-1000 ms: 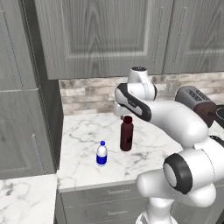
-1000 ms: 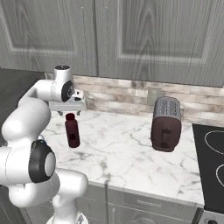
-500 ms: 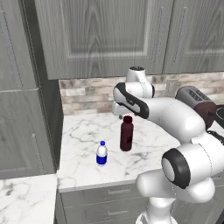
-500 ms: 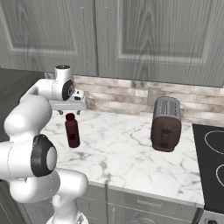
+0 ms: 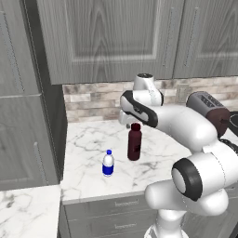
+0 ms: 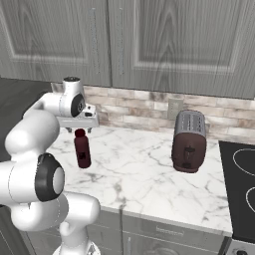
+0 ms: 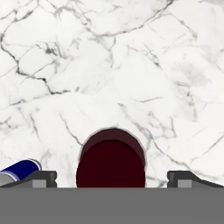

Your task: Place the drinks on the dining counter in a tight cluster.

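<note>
The claw (image 7: 112, 178) hung wide open just above the upright dark-maroon bottle (image 5: 134, 142), with the small water bottle (image 5: 108, 163) standing near that bottle on the marble table (image 5: 93, 139).

We see grey wooden cabinets (image 6: 149, 40) above a brick backsplash (image 6: 139, 107), a white marble worktop (image 6: 144, 174), and grey drawers (image 5: 107, 216) below.

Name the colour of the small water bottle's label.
Blue, on the clear water bottle; the left base view shows it best.

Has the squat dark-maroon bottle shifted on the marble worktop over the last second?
No. The squat dark-maroon bottle stands where it did, right of the small blue-labelled water bottle.
</note>
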Robot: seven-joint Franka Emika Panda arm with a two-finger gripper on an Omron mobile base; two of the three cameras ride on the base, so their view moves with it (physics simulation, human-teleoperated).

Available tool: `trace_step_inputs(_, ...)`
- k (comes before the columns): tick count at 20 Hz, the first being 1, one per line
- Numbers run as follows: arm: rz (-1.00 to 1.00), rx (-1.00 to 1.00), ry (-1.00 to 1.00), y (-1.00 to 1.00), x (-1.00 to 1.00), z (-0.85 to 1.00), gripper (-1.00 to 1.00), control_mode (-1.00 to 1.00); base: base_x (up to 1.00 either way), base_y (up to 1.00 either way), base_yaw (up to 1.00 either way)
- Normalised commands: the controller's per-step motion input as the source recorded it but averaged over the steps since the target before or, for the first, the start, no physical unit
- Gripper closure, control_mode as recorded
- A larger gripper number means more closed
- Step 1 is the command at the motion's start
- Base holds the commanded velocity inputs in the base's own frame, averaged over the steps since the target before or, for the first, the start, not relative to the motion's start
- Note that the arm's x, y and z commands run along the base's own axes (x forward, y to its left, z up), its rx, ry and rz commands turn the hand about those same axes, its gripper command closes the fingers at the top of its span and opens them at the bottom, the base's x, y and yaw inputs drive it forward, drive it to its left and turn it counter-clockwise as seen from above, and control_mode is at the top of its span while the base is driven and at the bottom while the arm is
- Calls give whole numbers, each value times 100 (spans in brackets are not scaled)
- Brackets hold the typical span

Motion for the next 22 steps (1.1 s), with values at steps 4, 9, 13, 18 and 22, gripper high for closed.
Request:
trace_step_inputs(4,0,0,0,0,0,-28,-100,-100,0,0,0)
trace_step_inputs(9,0,0,1,0,0,-27,-100,-100,0,0,0)
trace_step_inputs(13,0,0,2,0,0,-2,-100,-100,0,0,0)
trace_step_inputs(18,0,0,0,0,0,0,-100,-100,0,0,0)
trace_step_inputs(22,0,0,0,0,0,0,100,-100,0,0,0)
